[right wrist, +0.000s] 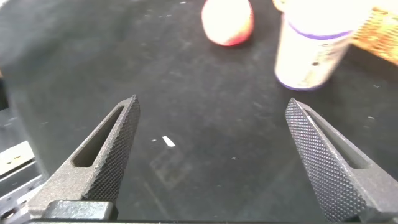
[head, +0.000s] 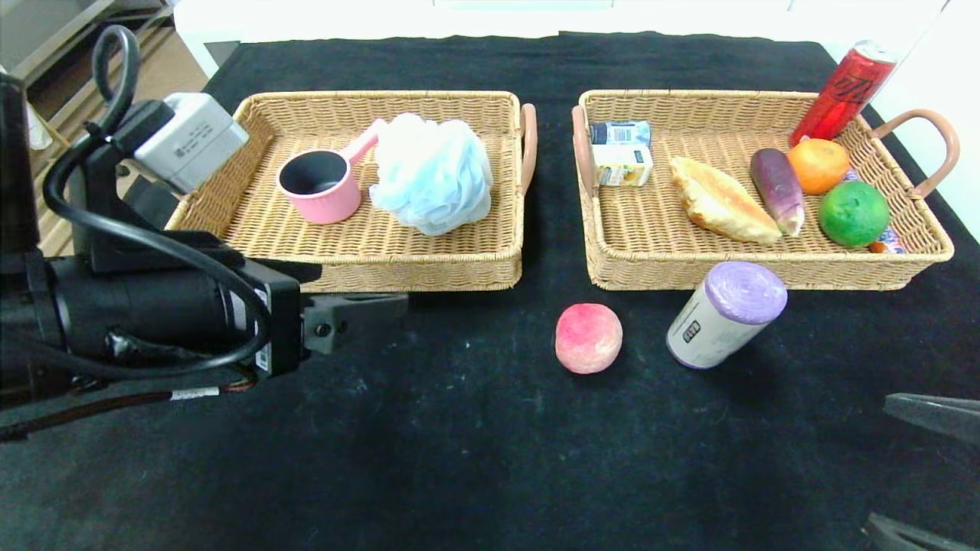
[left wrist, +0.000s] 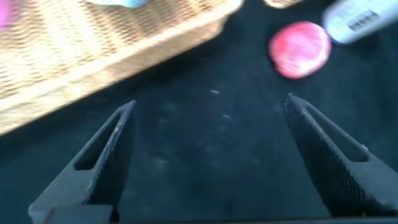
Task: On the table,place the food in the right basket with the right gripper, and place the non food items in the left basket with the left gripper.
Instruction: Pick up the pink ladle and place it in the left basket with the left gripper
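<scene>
While both end effectors hang open and empty, I see the peach (head: 588, 337) and the grey-labelled roll (head: 725, 314) near each other on the table (head: 459, 444). My left end effector (left wrist: 208, 158) must cross past the peach and could knock it rolling; the right end effector (right wrist: 211, 162) sits low at the table's near right.

Camera arrangement
The bench (head: 475, 428) is overlooked from the head; peach (left wrist: 299, 50) and roll (right wrist: 309, 53) are shared by close wrist views.
</scene>
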Controlling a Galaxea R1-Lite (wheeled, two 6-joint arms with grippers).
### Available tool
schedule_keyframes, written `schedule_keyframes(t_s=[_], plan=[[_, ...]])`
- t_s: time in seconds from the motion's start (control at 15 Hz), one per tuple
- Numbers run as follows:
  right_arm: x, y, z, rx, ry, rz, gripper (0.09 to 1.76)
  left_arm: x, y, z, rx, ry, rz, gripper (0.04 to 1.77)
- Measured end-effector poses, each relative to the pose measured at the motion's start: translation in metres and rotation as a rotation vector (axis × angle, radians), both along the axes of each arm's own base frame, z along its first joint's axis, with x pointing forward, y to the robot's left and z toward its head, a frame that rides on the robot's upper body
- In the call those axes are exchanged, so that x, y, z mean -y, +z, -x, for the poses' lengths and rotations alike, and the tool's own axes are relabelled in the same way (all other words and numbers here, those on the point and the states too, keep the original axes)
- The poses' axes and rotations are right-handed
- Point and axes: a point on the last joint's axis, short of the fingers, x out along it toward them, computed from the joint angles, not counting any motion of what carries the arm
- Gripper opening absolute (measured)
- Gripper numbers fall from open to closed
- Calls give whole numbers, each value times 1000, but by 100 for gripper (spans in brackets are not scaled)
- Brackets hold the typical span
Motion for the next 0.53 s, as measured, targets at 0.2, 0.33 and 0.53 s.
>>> schedule_keyframes(t_s=[0.2,0.33,0.53], plan=[[-1,4,-4,3,-45,7,171,12,-14,8,-15,-71,-14,170],[-2,3,-7,-10,-47,11,171,18,-22,11,-7,-111,-9,170],[-4,4,-12,-22,-65,18,171,22,-37,15,-18,-137,-29,170]])
